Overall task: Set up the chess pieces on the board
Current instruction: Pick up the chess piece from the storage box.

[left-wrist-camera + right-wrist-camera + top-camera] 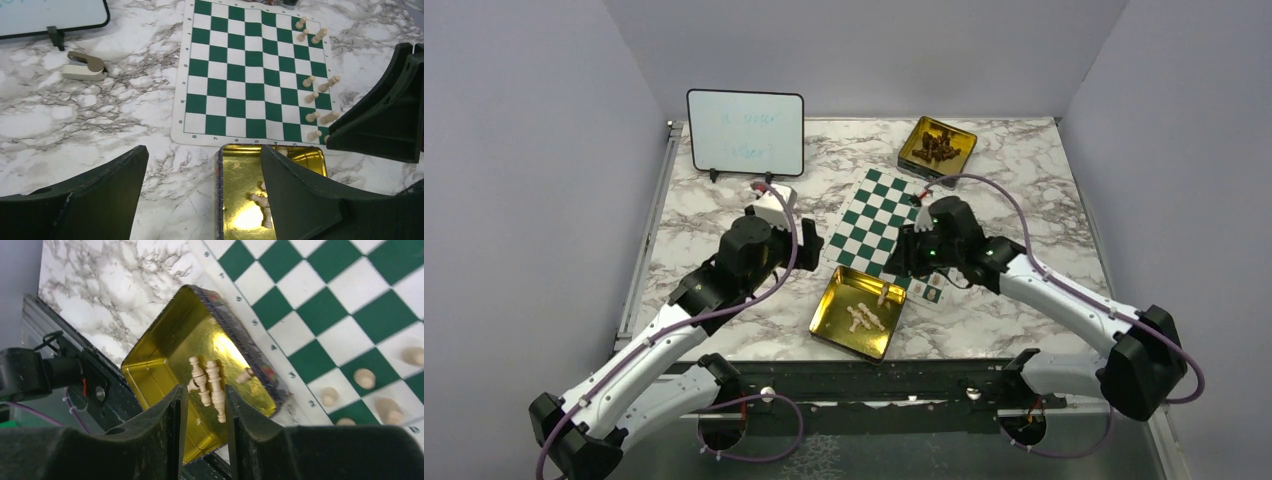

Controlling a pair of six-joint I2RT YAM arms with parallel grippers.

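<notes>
At the table's near edge, gold tin [150, 365] stocked with a few chess pieces [214, 385] lying flat. Above them, right gripper [205, 392] narrowed to a slim gap, nothing pinched, probably lining up a pick. Left gripper [204, 152] spread wide, empty, moving beside the tin. Mid-table, board [250, 70] carrying a partial row along the edge nearest the right arm. Far right corner, second tin [959, 150] of dark pieces.

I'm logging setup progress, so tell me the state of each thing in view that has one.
board: flat, partly set along one edge.
near tin: open.
chess pieces: several standing on board, several lying in near tin.
far tin: open, holding dark pieces.
left pincer: open, empty.
right pincer: narrowly parted over near tin; grip unclear.
</notes>
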